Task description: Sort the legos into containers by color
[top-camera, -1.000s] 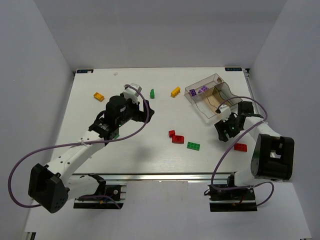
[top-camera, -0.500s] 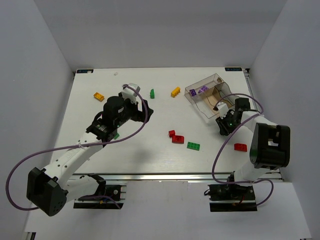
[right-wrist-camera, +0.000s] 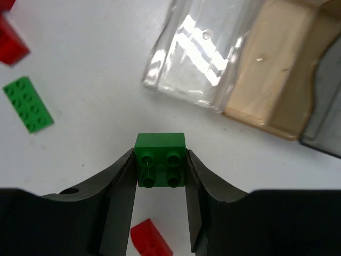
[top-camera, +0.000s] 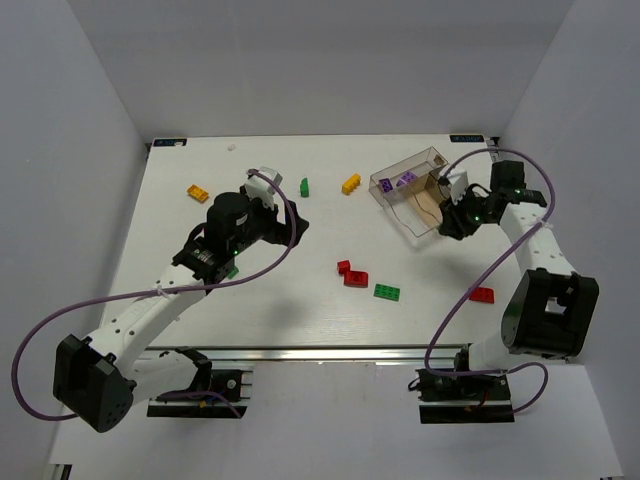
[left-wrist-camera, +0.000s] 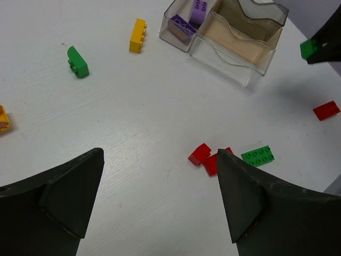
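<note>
My right gripper (right-wrist-camera: 160, 162) is shut on a small green lego (right-wrist-camera: 160, 159), held above the table just beside the near side of the clear box (top-camera: 405, 205), whose near corner shows in the right wrist view (right-wrist-camera: 186, 74). The box holds two purple legos (top-camera: 395, 182) in its far-left compartment. My left gripper (left-wrist-camera: 157, 176) is open and empty above the table's middle-left. Loose legos lie on the table: two red ones (top-camera: 352, 275), a flat green one (top-camera: 387, 292), a red one (top-camera: 481, 294), a yellow one (top-camera: 351, 184), a green one (top-camera: 304, 187) and an orange one (top-camera: 197, 193).
The white table (top-camera: 300, 320) has grey walls on three sides. The left arm (top-camera: 160, 300) stretches across the left half of the table. The right arm's purple cable (top-camera: 450, 310) loops over the right side.
My right gripper has lifted with the green lego and moved away from me, from near the front-right red lego up to the box's near side. The left arm has hardly moved.
</note>
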You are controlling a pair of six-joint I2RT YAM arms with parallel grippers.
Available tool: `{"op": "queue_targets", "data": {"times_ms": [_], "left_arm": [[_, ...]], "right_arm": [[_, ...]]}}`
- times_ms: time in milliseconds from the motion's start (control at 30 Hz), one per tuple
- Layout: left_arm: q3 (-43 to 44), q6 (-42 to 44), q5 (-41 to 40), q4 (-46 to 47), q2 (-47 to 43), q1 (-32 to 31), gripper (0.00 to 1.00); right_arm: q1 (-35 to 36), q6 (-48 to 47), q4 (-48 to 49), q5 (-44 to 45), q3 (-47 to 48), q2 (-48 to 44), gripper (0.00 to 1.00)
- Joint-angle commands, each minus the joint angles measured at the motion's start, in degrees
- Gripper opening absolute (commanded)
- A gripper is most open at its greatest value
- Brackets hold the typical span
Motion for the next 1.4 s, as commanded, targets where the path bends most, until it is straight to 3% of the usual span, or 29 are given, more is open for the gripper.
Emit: {"op": "queue_targets", "data": {"times_ms": [0,100,200,433,633,767,800,900,1100,1233,1333,1367], "left_arm": [[0.7,0.4,1.3,0.7,-0.7,-0.3,0.95],[0.7,0.4,1.9,0.8,-0.5,-0.3,0.95],[0.7,0.3,4.3,1.3,0.0,-0.3,0.95],[0.2,0.1,10.2,3.0,1.2,-0.3,0.95],[-0.2,0.0,16.8,4.4,2.6,-0.3,0.97],[-0.8,-2.2,26.3,9.0,4.0,-0.3,0.98],[-0.4,-3.1,28.0,9.4,4.6,-0.8,0.98],[0.0,-6.0,31.6,10.6,7.0,-1.9,0.97],[5.1,-9.8,27.3,3.8,14.1,-7.3,0.96],[7.9,-13.6,19.8,-0.2,18.8,-12.6,0.95],[9.9,-20.5,11.6,-4.5,21.3,-15.5,0.88],[10.8,-26.0,7.3,-5.3,21.9,-17.4,0.82]], "right_arm": [[-0.7,12.9,11.0,2.4,2.3,0.4,0.0],[-0.4,23.1,28.0,12.4,-2.6,-1.7,0.0],[-0.4,25.6,34.3,18.8,-2.3,-0.3,0.0],[-0.5,27.8,37.2,25.1,5.3,9.8,0.0],[-0.6,29.3,34.3,26.5,13.0,18.6,0.01],[-0.6,29.7,32.9,27.2,16.6,22.3,0.16],[-0.6,29.8,32.3,27.2,17.3,23.5,0.29],[-0.7,29.6,30.0,26.3,19.2,24.7,0.48],[-1.5,30.3,29.7,25.1,18.3,23.6,0.59],[-2.2,31.6,27.8,22.4,18.2,22.1,0.54],[-3.1,34.4,28.6,15.9,12.9,15.0,0.28],[-3.4,35.5,29.3,9.8,7.7,9.2,0.08]]}}
